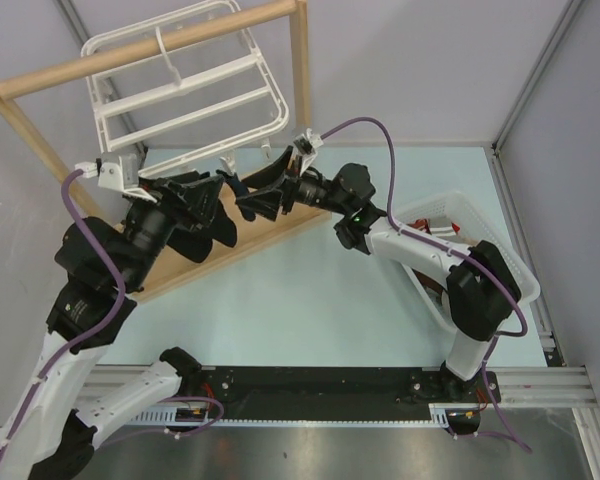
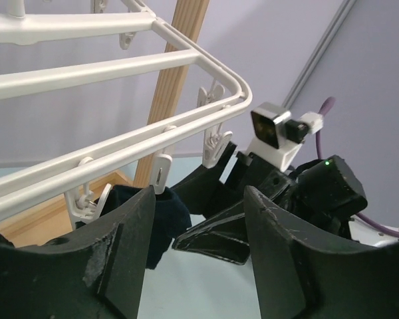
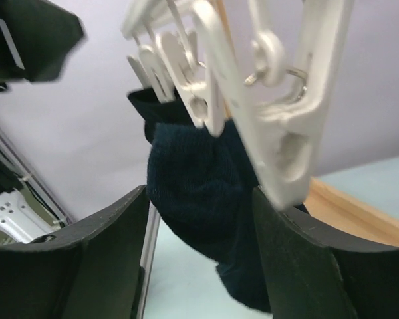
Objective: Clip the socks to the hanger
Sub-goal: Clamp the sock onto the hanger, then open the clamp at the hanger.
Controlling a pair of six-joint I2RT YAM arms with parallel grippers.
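Observation:
The white hanger (image 1: 185, 85) hangs from the wooden frame, with small clips along its lower edge. One dark navy sock (image 1: 233, 185) hangs from a clip (image 2: 161, 171). It shows beside the left finger in the left wrist view (image 2: 165, 216), and between the right fingers in the right wrist view (image 3: 199, 193), where it is not pinched. My left gripper (image 1: 218, 205) is open and empty just left of the sock. My right gripper (image 1: 258, 192) is open, its jaws either side of the sock, under a free clip (image 3: 286, 133). Another dark sock is in view below my left gripper.
The tall wooden frame (image 1: 300, 90) holds the hanger, and its base bar (image 1: 250, 245) runs under both grippers. A white basket (image 1: 510, 255) with reddish-brown garments (image 1: 435, 232) stands at the right, beside the right arm. The two grippers' tips are close together.

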